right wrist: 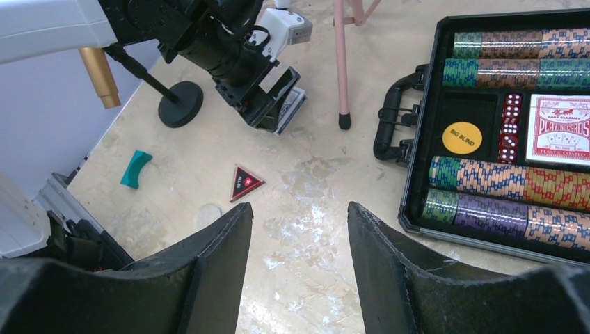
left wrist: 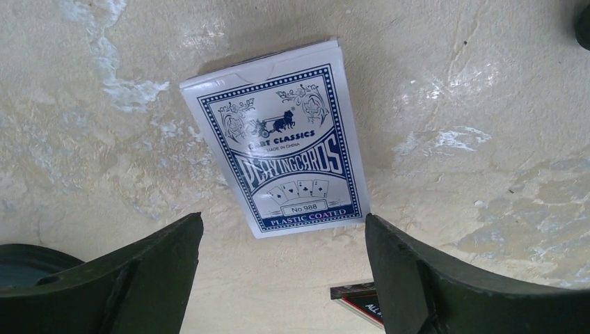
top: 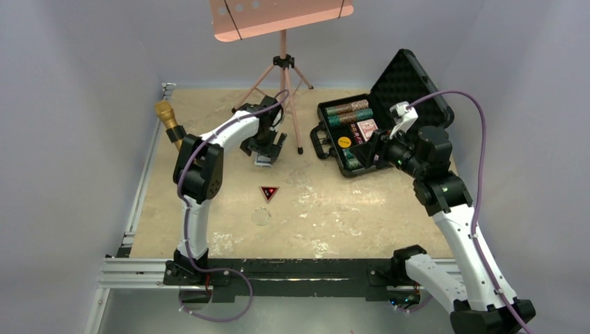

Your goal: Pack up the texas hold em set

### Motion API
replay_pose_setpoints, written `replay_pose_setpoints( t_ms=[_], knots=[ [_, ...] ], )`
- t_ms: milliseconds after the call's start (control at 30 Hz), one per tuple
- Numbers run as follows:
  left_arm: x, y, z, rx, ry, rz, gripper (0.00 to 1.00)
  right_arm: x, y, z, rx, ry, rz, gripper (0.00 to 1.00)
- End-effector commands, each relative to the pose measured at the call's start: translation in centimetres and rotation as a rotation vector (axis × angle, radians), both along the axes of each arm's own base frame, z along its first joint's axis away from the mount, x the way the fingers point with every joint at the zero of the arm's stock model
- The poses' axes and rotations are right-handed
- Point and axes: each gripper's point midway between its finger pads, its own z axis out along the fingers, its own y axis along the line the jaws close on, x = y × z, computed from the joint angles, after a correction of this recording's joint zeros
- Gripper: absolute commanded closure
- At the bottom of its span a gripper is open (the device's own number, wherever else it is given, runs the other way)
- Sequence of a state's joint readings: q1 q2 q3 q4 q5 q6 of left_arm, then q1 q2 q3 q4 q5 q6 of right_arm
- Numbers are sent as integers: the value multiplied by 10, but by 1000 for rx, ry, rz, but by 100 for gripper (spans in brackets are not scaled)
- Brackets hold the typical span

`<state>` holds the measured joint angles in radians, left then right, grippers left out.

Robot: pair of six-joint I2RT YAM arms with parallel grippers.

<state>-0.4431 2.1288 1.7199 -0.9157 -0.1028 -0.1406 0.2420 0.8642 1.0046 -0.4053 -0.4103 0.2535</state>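
The black case [top: 332, 154] lies open at the back right, lid [top: 410, 87] raised. It holds rows of striped chips [right wrist: 515, 182], a red card deck [right wrist: 560, 129], red dice [right wrist: 511, 125] and a yellow "Big Blind" disc [right wrist: 462, 138]. The blue card deck [left wrist: 282, 142] lies flat on the table. My left gripper [left wrist: 283, 217] is open just above it, a finger on each side of its near end; it also shows in the top view [top: 266, 152]. The triangular red-black button [top: 269, 193] lies mid-table. My right gripper [right wrist: 299, 206] is open and empty, raised by the case's left edge.
A pink tripod stand [top: 282, 69] rises right beside the left gripper. A gold microphone [top: 169, 118] on a black round base [right wrist: 179, 104] stands at the left. A small teal piece [right wrist: 136, 169] and a clear round disc [top: 261, 217] lie on the table.
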Motion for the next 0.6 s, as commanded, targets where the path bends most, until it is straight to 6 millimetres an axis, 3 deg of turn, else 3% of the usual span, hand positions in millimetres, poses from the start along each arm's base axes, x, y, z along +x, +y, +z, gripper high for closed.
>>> replay_pose_setpoints(
  t_ms=[0, 333, 567],
  knots=[
    [-2, 0, -6, -1, 23, 29, 11, 0, 2, -1, 14, 3, 3, 43],
    [-4, -10, -22, -43, 68, 31, 17, 0, 1, -5, 9, 10, -2, 43],
    [-4, -17, -26, -82, 70, 48, 14, 2, 2, -10, 4, 22, -1, 43]
  ],
)
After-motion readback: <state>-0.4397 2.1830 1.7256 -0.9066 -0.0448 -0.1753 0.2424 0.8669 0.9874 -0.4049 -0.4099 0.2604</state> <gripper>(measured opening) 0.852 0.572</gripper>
